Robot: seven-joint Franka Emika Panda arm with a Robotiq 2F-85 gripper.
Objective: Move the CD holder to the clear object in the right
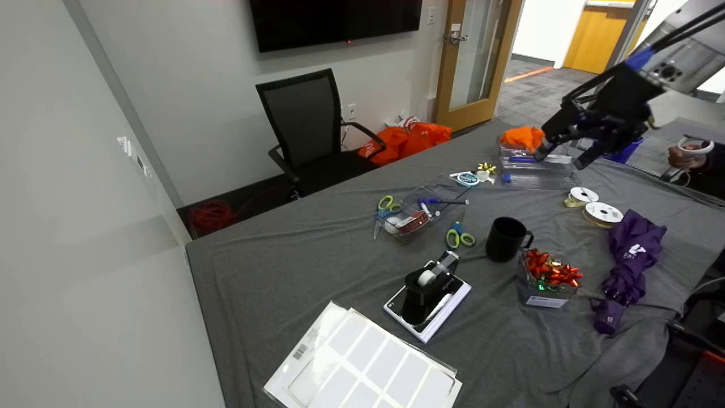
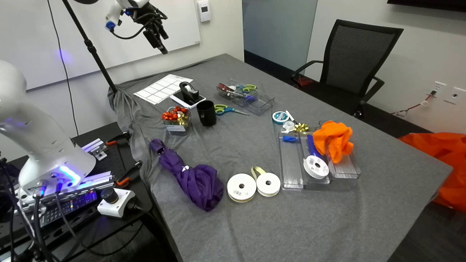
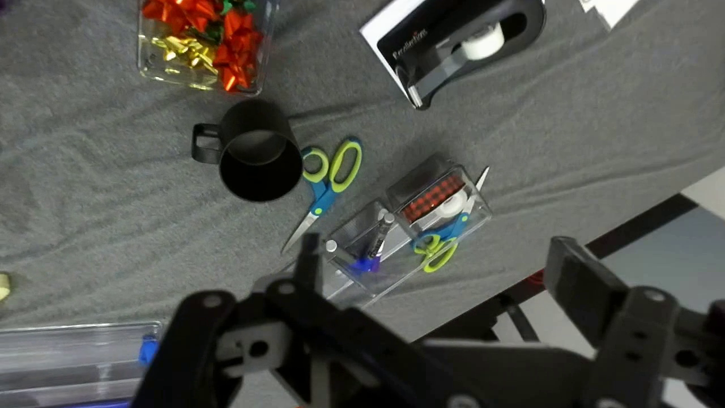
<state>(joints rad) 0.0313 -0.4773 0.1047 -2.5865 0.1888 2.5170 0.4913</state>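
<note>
Nothing clearly reads as a CD holder. Two white disc-like ribbon spools (image 2: 241, 187) (image 2: 268, 184) lie side by side on the grey cloth, and also show in an exterior view (image 1: 604, 214). Beside them stands a clear organizer (image 2: 291, 163) holding another white spool (image 2: 316, 167), an orange cloth (image 2: 333, 140) and blue items. Part of it shows at the lower left of the wrist view (image 3: 73, 354). A clear tray (image 2: 263, 104) with scissors, markers and ribbon lies farther off. My gripper (image 3: 437, 246) is open and empty, high above the table (image 1: 561, 157).
A black mug (image 2: 206, 113), a clear box of bows (image 2: 176, 125), scissors (image 2: 231, 110) and a tape dispenser (image 2: 189, 94) on a white-edged box stand on the table. A purple umbrella (image 2: 193, 178) lies near the robot's side. White label sheets (image 1: 362, 362) lie beyond the dispenser.
</note>
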